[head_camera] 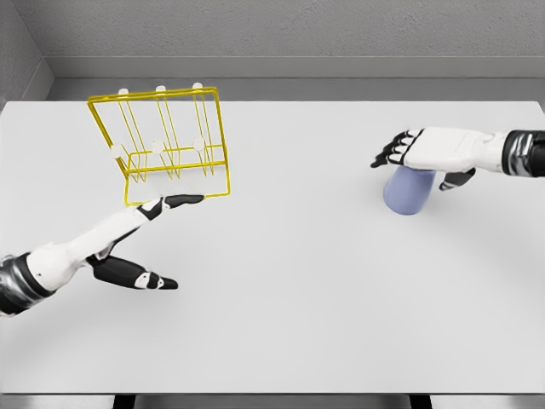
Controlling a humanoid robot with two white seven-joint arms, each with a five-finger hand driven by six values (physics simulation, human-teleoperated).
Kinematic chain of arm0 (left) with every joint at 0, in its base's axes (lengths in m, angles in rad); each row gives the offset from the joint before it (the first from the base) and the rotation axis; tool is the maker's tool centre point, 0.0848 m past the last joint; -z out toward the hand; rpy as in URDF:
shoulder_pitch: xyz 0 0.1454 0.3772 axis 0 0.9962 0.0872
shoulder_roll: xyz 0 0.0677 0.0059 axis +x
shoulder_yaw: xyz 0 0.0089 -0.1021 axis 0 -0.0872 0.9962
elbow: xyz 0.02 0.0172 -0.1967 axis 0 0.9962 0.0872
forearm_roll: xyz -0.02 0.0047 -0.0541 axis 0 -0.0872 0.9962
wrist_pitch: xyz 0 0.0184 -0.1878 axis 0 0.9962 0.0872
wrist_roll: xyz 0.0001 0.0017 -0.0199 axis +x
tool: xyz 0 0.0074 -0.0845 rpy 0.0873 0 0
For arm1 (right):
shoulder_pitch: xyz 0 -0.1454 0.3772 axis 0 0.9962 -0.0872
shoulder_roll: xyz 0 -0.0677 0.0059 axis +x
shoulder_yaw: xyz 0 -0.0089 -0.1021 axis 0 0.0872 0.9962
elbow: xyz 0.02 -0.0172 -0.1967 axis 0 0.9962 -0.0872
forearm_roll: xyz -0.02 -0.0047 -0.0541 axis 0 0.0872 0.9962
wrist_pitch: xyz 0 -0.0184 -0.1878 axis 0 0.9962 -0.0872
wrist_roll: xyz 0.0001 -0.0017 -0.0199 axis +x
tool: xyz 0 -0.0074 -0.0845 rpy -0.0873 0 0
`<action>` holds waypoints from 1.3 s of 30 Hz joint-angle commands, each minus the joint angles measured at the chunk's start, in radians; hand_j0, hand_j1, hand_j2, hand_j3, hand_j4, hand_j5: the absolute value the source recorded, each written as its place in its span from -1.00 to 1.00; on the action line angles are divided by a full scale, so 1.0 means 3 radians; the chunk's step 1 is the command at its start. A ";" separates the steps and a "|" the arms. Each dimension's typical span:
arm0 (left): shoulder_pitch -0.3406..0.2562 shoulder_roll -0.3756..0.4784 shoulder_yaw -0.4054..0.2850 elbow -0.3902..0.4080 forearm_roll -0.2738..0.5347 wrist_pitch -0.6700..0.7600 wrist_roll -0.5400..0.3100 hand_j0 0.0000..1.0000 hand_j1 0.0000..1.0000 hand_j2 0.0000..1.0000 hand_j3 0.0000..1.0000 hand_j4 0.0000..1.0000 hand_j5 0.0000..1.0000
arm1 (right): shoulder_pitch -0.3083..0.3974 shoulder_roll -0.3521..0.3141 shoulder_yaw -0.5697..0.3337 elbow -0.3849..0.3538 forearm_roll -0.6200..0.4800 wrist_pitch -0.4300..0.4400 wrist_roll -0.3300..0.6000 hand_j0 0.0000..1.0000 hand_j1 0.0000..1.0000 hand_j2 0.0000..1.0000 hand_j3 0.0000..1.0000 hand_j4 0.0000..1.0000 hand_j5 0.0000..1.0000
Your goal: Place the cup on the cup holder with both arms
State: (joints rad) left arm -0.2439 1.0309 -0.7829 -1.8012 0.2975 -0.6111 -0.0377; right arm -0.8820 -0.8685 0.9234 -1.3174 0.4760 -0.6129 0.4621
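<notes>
Cup (410, 191) sits on the desk (306, 298) at right, directly under the right hand (426, 153). The hand lies over the cup's top, thumb down the near side, fingers pointing left. It is still open, not closed around the cup, and grips nothing yet. Cup axis is near upright, slightly tilted.

Holder (166, 145) is far left, well apart from the cup, tilted back with its pegs pointing up and away. Left hand (157, 213) is at the holder's front lower edge, index finger stretched out touching or just under the frame, other fingers loose; it grips nothing that I can see.

Key relation: holder lies straight left of the cup, bare desk between, no obstacles. Right arm is at the cup; left is open at the holder, not holding it. Desk edges are far from both.
</notes>
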 commanded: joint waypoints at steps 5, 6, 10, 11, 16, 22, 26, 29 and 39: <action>-0.0072 0.0005 -0.0110 0.0001 0.1002 0.0001 -0.0483 1.00 1.00 1.00 1.00 1.00 1.00 | 0.0000 0.0016 0.0031 0.0009 0.0014 0.0007 0.0004 0.95 0.95 0.95 0.95 0.95 0.95; -0.0072 0.0005 -0.0110 0.0001 0.1038 0.0001 -0.0549 1.00 1.00 1.00 1.00 1.00 1.00 | 0.0000 0.0016 0.0031 0.0009 0.0019 0.0007 0.0004 0.86 0.86 0.86 0.86 0.86 0.86; -0.0107 0.0010 -0.0105 0.0001 0.1151 0.0257 -0.0784 1.00 1.00 1.00 1.00 1.00 1.00 | 0.0000 0.0016 0.0031 0.0009 0.0080 0.0007 0.0004 0.59 0.59 0.59 0.59 0.59 0.59; -0.0123 -0.0010 -0.0100 0.0001 0.1156 0.0380 -0.0784 1.00 1.00 1.00 1.00 1.00 1.00 | 0.0000 0.0021 0.0031 0.0009 0.0080 0.0007 0.0004 0.58 0.58 0.58 0.58 0.58 0.58; -0.0143 -0.0149 -0.0100 0.0016 0.1151 0.0687 -0.0784 1.00 1.00 1.00 1.00 1.00 1.00 | 0.0000 0.0021 0.0031 0.0009 0.0121 0.0007 0.0004 0.48 0.48 0.48 0.48 0.48 0.48; -0.0153 -0.0200 -0.0100 0.0021 0.1345 0.1081 -0.0784 1.00 1.00 1.00 1.00 1.00 1.00 | -0.0005 0.0021 0.0031 0.0004 0.0126 0.0007 0.0004 0.37 0.37 0.37 0.37 0.37 0.37; -0.0153 -0.0343 -0.0105 0.0078 0.1396 0.1086 -0.0784 1.00 1.00 1.00 1.00 1.00 1.00 | -0.0005 0.0026 0.0031 0.0004 0.0131 0.0007 0.0004 0.28 0.28 0.28 0.28 0.28 0.28; -0.0153 -0.0389 -0.0105 0.0119 0.1365 0.1076 -0.0784 1.00 1.00 1.00 1.00 1.00 1.00 | -0.0041 0.0032 0.0026 -0.0001 0.0121 0.0007 0.0004 0.28 0.28 0.28 0.28 0.28 0.28; -0.0225 -0.0486 -0.0116 0.0175 0.1969 0.1664 -0.0779 1.00 1.00 1.00 1.00 1.00 1.00 | -0.0107 0.0011 -0.0015 -0.0175 0.0111 0.0007 0.0004 0.14 0.14 0.14 0.14 0.14 0.14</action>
State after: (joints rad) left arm -0.3129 0.8954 -0.8178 -1.7499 0.8498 -0.1491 -0.2715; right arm -0.9143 -0.8634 0.9205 -1.3674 0.5147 -0.6130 0.4637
